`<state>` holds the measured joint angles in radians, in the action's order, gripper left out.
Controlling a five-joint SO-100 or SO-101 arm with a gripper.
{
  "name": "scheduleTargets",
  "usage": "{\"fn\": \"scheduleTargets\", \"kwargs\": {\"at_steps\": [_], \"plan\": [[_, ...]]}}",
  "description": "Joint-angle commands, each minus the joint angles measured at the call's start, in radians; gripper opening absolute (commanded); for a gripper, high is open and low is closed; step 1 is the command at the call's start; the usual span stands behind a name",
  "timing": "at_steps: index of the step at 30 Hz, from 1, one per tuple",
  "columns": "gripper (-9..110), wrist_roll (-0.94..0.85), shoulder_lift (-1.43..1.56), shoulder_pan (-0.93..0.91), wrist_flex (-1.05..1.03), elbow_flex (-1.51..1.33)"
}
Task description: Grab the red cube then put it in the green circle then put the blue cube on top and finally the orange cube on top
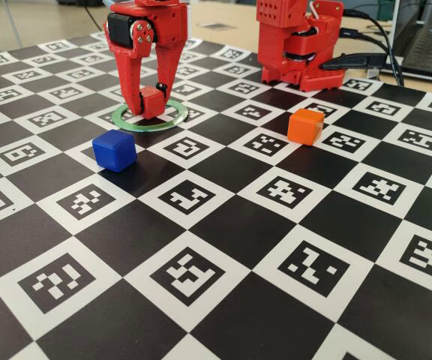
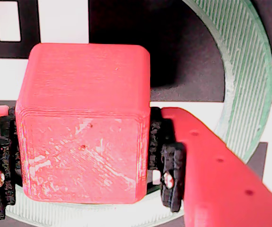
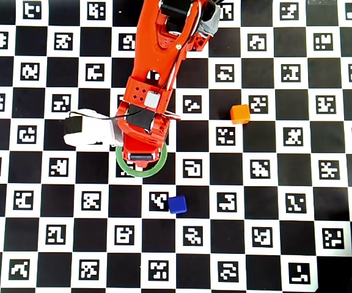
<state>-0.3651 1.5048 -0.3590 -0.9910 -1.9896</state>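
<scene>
Checkerboard mat point(image 1: 223, 225) of black squares and white squares printed with coded markers covered the table; bare wood tabletop and a laptop point(image 1: 430, 45) showed beyond its far edge in the fixed view. Gripper point(image 1: 147, 106) clamped the red cube point(image 2: 84, 123) between its black pads point(image 2: 170, 161), inside the green circle point(image 1: 177, 118). Blue cube point(image 1: 114, 150) sat just outside the ring, nearer the camera. Orange cube point(image 1: 304, 126) lay well apart to the right, near the arm's base point(image 1: 298, 41).
</scene>
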Motion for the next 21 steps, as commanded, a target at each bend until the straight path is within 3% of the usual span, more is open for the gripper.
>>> {"fn": "scheduleTargets", "kwargs": {"at_steps": [1,7,21], "plan": [[14,-0.005,0.023,-0.005,0.003,0.006],[22,0.002,0.023,-0.008,0.003,0.006],[25,0.002,0.046,-0.029,-0.051,0.054]]}}
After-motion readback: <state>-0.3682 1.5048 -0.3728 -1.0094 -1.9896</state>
